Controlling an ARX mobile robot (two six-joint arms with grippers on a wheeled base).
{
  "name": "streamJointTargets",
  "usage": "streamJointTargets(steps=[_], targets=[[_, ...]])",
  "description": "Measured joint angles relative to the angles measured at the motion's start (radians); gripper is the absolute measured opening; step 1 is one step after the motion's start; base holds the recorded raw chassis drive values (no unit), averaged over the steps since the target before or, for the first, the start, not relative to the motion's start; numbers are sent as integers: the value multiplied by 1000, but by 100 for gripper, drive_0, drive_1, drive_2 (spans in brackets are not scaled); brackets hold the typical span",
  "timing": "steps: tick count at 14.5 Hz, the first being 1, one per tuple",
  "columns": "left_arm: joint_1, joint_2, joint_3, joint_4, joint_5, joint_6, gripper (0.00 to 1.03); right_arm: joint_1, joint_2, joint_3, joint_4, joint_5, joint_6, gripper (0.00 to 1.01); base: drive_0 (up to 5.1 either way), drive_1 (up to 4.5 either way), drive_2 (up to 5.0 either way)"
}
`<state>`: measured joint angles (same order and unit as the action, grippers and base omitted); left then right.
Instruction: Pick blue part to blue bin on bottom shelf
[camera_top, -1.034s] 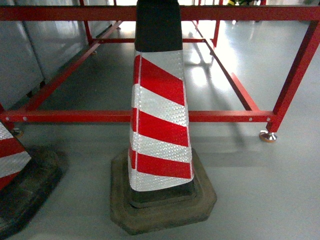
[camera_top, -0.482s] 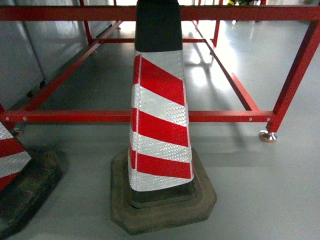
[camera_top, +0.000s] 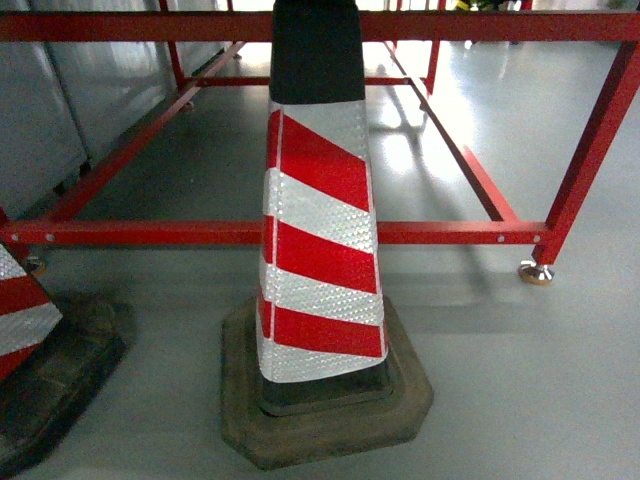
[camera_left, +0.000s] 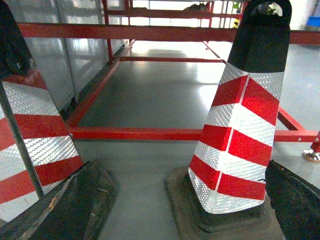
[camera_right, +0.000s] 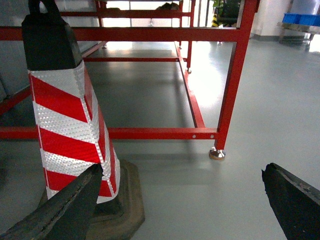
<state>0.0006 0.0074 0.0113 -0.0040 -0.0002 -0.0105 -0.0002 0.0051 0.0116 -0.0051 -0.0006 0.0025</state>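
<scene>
The blue part is out of view in all three views, and so is the bottom shelf. My left gripper is open, its dark fingers spread at the bottom corners of the left wrist view, holding nothing, low above the grey floor. My right gripper is open too, its fingers wide apart with only bare floor between them. Neither gripper shows in the head view.
A red-and-white traffic cone on a black base stands right in front, a second cone at the left. Behind them runs a low red steel frame with a metal foot. Far off stand blue containers.
</scene>
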Motion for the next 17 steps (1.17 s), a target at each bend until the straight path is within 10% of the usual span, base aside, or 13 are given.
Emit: streamJointTargets(steps=[17], targets=[[0, 0, 0, -2, 2, 2, 98, 0, 0, 0, -1, 1, 0, 98, 0, 0, 0]])
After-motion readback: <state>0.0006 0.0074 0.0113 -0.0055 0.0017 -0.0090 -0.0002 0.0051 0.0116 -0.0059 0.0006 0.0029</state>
